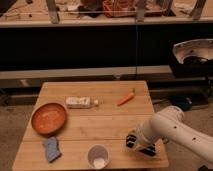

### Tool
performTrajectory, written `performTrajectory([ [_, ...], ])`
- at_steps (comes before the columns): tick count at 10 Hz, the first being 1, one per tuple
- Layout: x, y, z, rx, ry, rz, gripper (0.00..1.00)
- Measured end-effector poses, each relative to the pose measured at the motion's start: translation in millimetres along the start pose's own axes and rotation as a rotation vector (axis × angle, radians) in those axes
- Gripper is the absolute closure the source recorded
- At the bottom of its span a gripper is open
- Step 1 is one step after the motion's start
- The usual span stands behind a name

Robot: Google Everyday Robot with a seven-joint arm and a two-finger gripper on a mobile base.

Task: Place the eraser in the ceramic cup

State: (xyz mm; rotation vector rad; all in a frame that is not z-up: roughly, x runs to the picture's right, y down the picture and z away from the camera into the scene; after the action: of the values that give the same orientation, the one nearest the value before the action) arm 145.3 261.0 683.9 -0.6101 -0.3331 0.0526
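Note:
The ceramic cup [98, 156] is small, round and pale grey-white. It stands upright near the front edge of the wooden table [105, 122]. A small white object, which looks like the eraser [99, 162], lies inside it on the bottom. My gripper [138, 142], black and white at the end of the white arm [172, 130], is low over the table's front right part. It is well to the right of the cup and apart from it.
An orange-brown plate [49, 118] sits at the left. A blue sponge [51, 149] lies in front of it. A small pale bottle [80, 102] lies on its side mid-table. A carrot [126, 98] lies at the back right. A dark shelf unit stands behind the table.

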Motion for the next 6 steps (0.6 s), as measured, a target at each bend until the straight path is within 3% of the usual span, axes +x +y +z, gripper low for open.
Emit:
performTrajectory([
  [2, 8, 10, -25, -0.003, 0.020, 0.025, 1.00],
  [6, 31, 34, -105, -0.015, 0.101, 0.050, 1.00],
])
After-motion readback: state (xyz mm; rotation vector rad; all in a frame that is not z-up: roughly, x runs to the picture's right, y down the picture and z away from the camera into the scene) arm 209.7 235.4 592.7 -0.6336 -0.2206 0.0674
